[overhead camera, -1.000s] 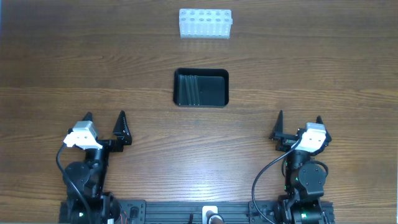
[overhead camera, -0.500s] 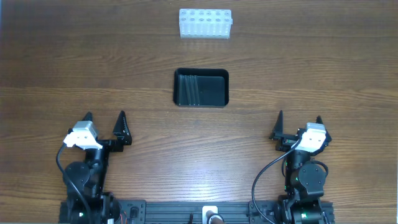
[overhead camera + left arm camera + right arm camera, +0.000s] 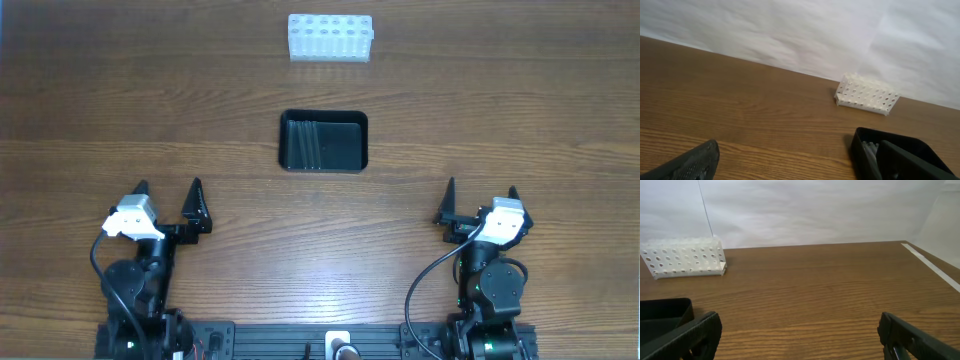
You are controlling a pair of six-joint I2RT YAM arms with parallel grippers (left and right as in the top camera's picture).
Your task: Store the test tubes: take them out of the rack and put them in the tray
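A white test tube rack (image 3: 330, 38) stands at the far middle of the wooden table, also seen as a perforated block (image 3: 866, 94) (image 3: 685, 257). Nearer to me lies a black tray (image 3: 323, 142) with clear test tubes (image 3: 306, 143) resting in its left half; its rim shows in the wrist views (image 3: 890, 140) (image 3: 665, 307). My left gripper (image 3: 168, 190) is open near the table's front left, nothing between its fingers. My right gripper (image 3: 481, 192) is open at the front right, likewise empty. Both are well short of the tray.
A white wall (image 3: 805, 210) rises behind the table's far edge. A pale strip (image 3: 932, 265) runs along the table's right side. Bare wood (image 3: 320, 230) lies between the grippers and the tray.
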